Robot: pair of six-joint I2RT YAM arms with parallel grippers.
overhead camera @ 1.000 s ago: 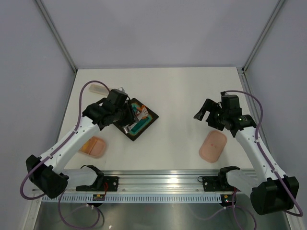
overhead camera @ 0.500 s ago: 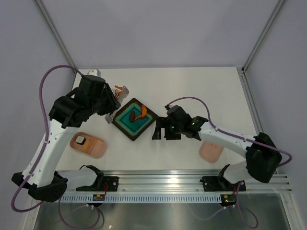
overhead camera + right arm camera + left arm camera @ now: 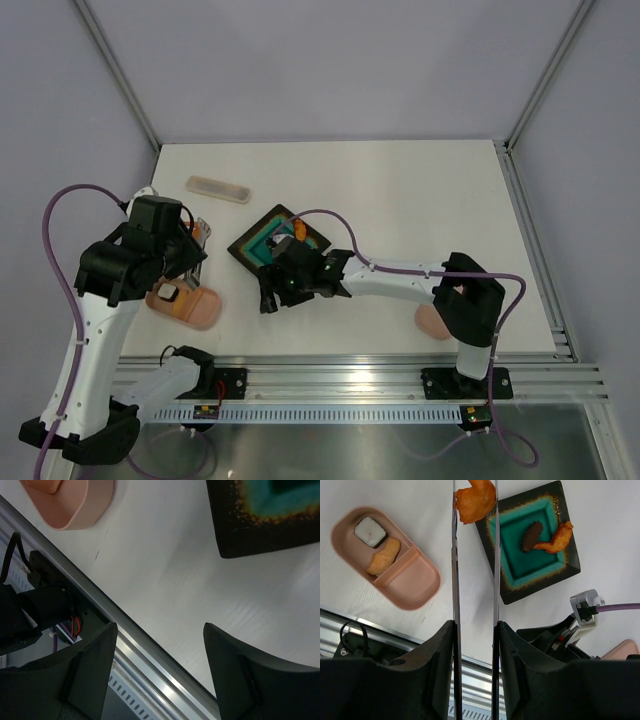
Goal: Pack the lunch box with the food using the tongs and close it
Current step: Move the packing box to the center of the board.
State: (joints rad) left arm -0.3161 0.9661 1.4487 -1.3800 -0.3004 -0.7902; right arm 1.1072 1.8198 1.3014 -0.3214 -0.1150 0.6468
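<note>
I'm looking down on a matte white surface (image 3: pixel 400 200), closed in by plain grey walls (image 3: pixel 320 70) with slanted aluminium posts (image 3: pixel 115 70) at the corners. A ribbed metal rail (image 3: pixel 340 365) runs along the near edge.

Only the overhead camera gives me the long pale translucent case (image 3: pixel 218 188) lying near the far left. It also shows the pink lid (image 3: pixel 428 322) on the near right, half hidden behind the right arm and well apart from everything else.

The left wrist camera fills in what the overhead view blurs. The left gripper (image 3: pixel 475 627) has its jaws pressed onto the slim, shiny metal tongs (image 3: pixel 455 570). The two tong arms run nearly parallel and pinch a crinkled fried orange piece (image 3: pixel 476 500) at their tips. From this angle I can't tell how high the piece hangs.

The lunch box (image 3: pixel 417 577) sits open at the near left. It is smooth salmon plastic, oval, with a divider across it. One compartment holds a pale cube (image 3: pixel 370 531) and a yellow-orange piece (image 3: pixel 384 562); the other is bare.

Just beside it stands the square dark tray (image 3: pixel 535 584) with a speckled rim and a glossy teal centre. A ridged brown oval piece (image 3: pixel 532 536) and a curled orange shrimp (image 3: pixel 555 539) lie on it, touching.

The right gripper (image 3: pixel 159 630) hovers between box and tray, its jaws wide apart with nothing in them. Its camera catches only one end of the box and one tray corner.
</note>
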